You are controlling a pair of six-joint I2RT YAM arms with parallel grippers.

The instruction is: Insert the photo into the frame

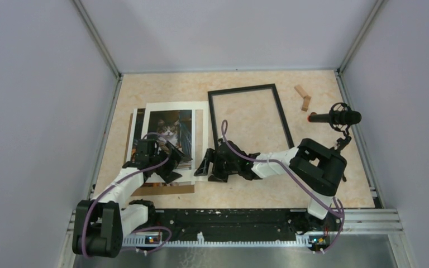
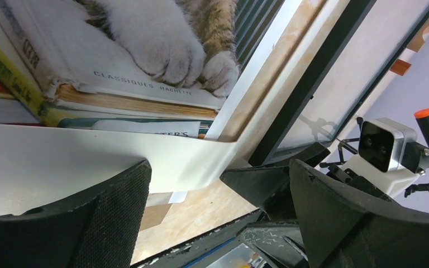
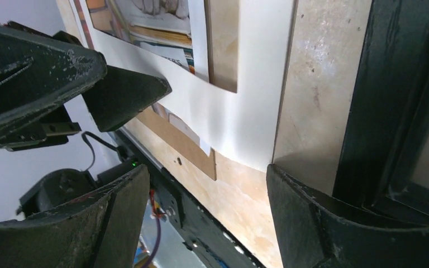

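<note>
The photo (image 1: 170, 128), a cat on stacked books, lies at the left of the table under a white mat border (image 1: 176, 106). The black frame (image 1: 213, 120) lies to the right of it, showing only bare table inside. My left gripper (image 1: 173, 163) hovers open over the mat's near right corner (image 2: 61, 162), with the photo (image 2: 117, 56) just beyond and nothing between its fingers. My right gripper (image 1: 205, 170) stands open between the mat and the frame's near left corner (image 3: 391, 100), facing the left gripper, holding nothing. The right wrist view shows the mat (image 3: 246, 111) and the photo (image 3: 151, 22).
A brown backing board (image 1: 165, 190) sticks out from under the mat towards the near edge, also seen in the right wrist view (image 3: 184, 145). Two small wooden blocks (image 1: 303, 97) and a microphone on a stand (image 1: 335, 118) sit at the far right. Grey walls enclose the table.
</note>
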